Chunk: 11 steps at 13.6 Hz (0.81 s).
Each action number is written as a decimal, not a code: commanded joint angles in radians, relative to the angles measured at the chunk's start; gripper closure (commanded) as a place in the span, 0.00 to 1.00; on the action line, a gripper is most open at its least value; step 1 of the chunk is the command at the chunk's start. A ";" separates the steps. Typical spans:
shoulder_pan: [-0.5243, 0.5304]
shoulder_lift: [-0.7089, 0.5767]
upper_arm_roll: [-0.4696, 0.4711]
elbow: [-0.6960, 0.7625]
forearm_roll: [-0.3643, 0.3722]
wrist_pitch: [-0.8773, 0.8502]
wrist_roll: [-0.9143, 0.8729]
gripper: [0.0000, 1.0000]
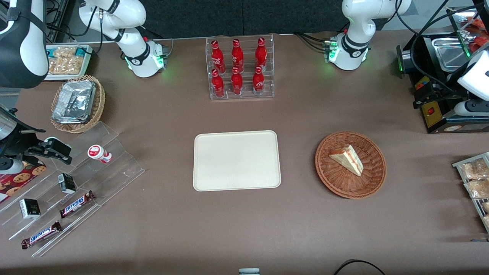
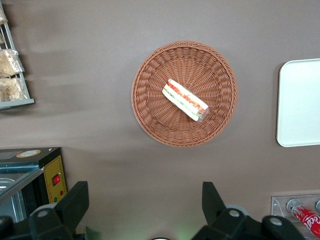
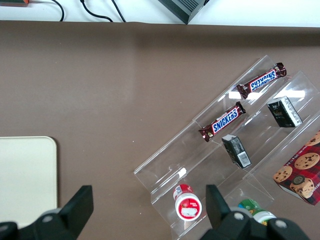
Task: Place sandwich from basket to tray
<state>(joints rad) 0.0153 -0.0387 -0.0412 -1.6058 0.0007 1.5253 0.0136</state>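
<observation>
Brown worktop (image 1: 305, 229) is seen under everything. On it the round reddish-brown wicker basket (image 1: 350, 164) holds the small triangular sandwich (image 1: 347, 159), lying near its middle. The flat cream plastic tray (image 1: 237, 160) is placed beside the basket, apart from it. The left pincer (image 2: 145, 212) is held high by the oven, its fingers (image 2: 75, 202) wide apart and holding nothing.

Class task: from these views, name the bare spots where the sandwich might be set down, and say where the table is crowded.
The tray is bare all over. Bare tabletop lies between tray and basket, and between tray and bottle rack. Crowded: the snack rack toward the parked arm's end. The sandwich lies in the basket; the open gripper hangs by the oven, holding nothing.
</observation>
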 commanded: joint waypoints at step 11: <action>-0.072 0.206 -0.020 -0.132 -0.039 0.230 -0.832 0.00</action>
<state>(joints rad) -0.0377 0.1333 -0.0638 -1.6988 -0.0274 1.6744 -0.6656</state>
